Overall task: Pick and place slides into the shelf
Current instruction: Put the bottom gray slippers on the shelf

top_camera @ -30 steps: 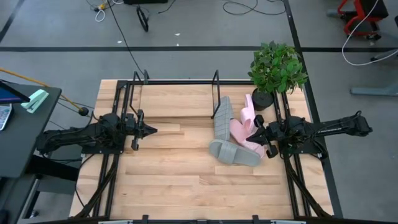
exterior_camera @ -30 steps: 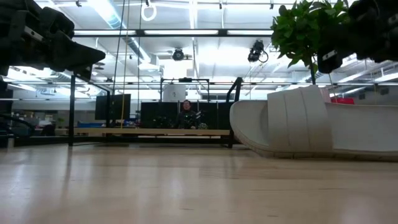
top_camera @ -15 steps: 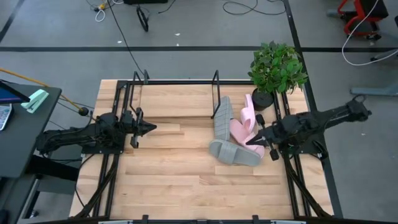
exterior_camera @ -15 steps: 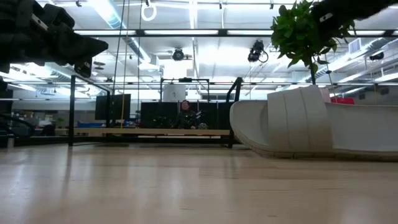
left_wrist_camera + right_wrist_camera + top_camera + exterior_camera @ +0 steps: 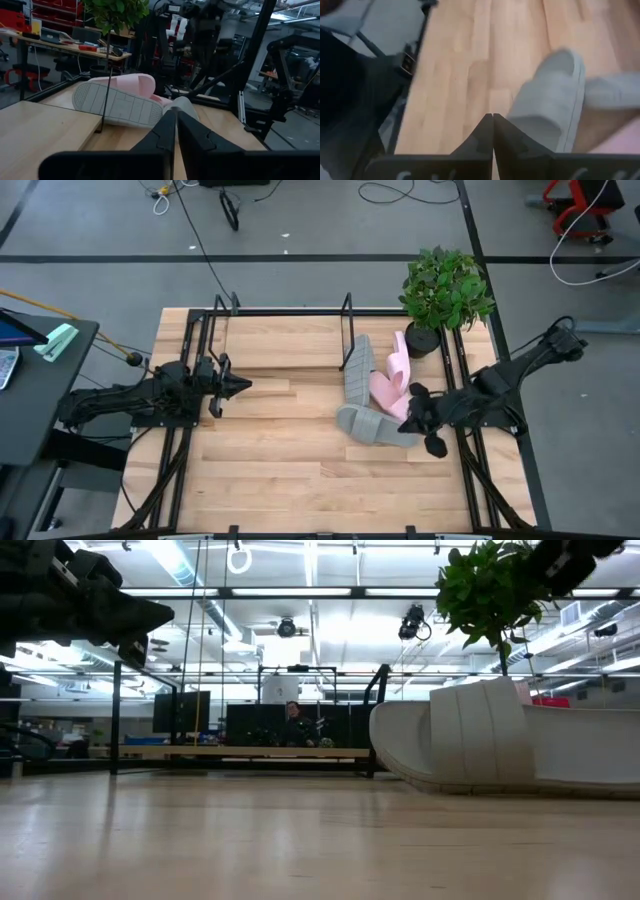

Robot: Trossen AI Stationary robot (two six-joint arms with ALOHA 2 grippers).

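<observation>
High view gives you the slides bunched on the wooden table (image 5: 270,480), just off the tip of the right gripper (image 5: 408,418). One grey slide (image 5: 377,425) lies flat with its wide, softly rounded strap up, directly under and beside that gripper. A second grey slide (image 5: 357,366) is tipped on edge beyond it, its ribbed pale sole leaning against one upright end of the shelf (image 5: 345,330). Two pale pink slides (image 5: 386,388) sit between them, overlapping, close to the gripper's far side; all look like thick matte foam with smooth curved edges.

Your right gripper hovers over the flat grey slide's heel end, and its two dark tapered fingers (image 5: 492,145) are pressed together, holding nothing. From the right wrist view you see that slide (image 5: 551,100) just ahead of the fingertips, its strap arching over a hollow.

The shelf is thin black wire, its two looped ends standing well apart along the table's far edge, away from both grippers.

Your left gripper (image 5: 243,386) waits well away on the other side of the table, fingers (image 5: 172,135) closed to a point and aimed toward the slides. A leafy potted plant (image 5: 445,290) stands beyond the right gripper at the table's corner.
</observation>
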